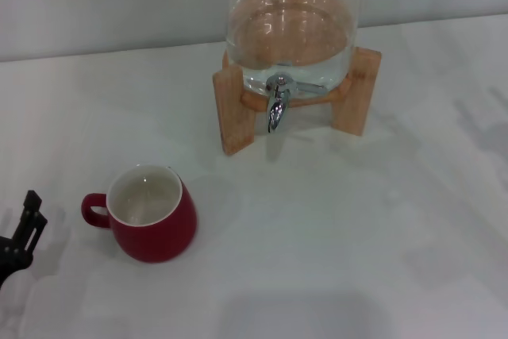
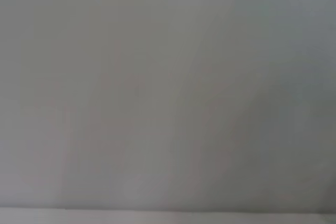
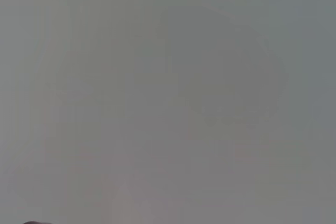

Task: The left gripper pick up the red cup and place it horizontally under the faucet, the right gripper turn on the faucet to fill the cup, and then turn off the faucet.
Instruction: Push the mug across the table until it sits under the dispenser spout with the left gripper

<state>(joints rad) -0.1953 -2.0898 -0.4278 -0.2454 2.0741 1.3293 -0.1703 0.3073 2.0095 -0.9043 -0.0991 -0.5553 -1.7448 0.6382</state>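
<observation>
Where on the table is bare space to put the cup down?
The white table is bare right of the dark-red ceramic cup and directly below the chrome faucet. It is tighter between the wooden stand legs, and at the cup's handle, near the black left gripper.

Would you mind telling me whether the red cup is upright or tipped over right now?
Upright. The red cup stands on its base on the white table, its off-white inside facing up, handle toward the left gripper.
</observation>
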